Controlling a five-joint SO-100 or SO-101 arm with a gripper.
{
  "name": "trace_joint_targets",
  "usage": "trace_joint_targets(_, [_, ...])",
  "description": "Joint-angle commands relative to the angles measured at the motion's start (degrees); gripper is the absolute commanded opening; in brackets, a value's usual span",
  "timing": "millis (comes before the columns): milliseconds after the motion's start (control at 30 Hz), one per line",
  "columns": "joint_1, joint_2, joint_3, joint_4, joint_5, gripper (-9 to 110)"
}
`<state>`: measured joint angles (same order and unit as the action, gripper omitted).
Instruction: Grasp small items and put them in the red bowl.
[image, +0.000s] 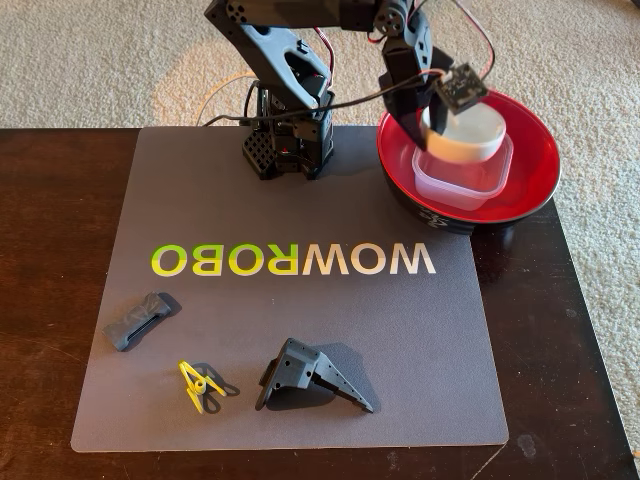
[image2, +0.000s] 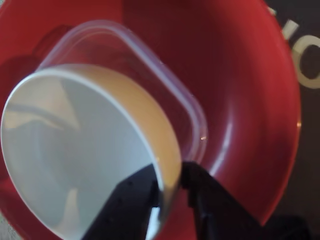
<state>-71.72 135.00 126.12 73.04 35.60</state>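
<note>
The red bowl (image: 530, 150) stands at the mat's far right corner and fills the wrist view (image2: 250, 100). The clear square tub (image: 462, 182) lies inside it and also shows in the wrist view (image2: 150, 65). My gripper (image: 432, 118) is over the bowl, shut on the rim of the small white dish (image: 465, 132), which hangs above the tub. In the wrist view the gripper (image2: 169, 192) pinches the dish (image2: 80, 150) by its rim. On the mat's near left lie the dark grey ribbed block (image: 138, 320), the yellow-and-black clip (image: 201, 385) and the black bracket (image: 310, 376).
A grey mat (image: 300, 300) with WOWROBO lettering covers a dark wooden table (image: 50, 250). The arm's base (image: 285, 140) stands at the mat's far edge, left of the bowl. Beige carpet lies beyond the table.
</note>
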Motion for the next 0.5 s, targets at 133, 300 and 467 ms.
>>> trace_joint_targets(133, [4.9,1.9,3.0,-2.2,-0.9,27])
trace_joint_targets(300, [11.2,7.1,0.4,-4.5,-6.2,34])
trace_joint_targets(467, [31.8,2.5,-10.1,-4.8,-10.9,35])
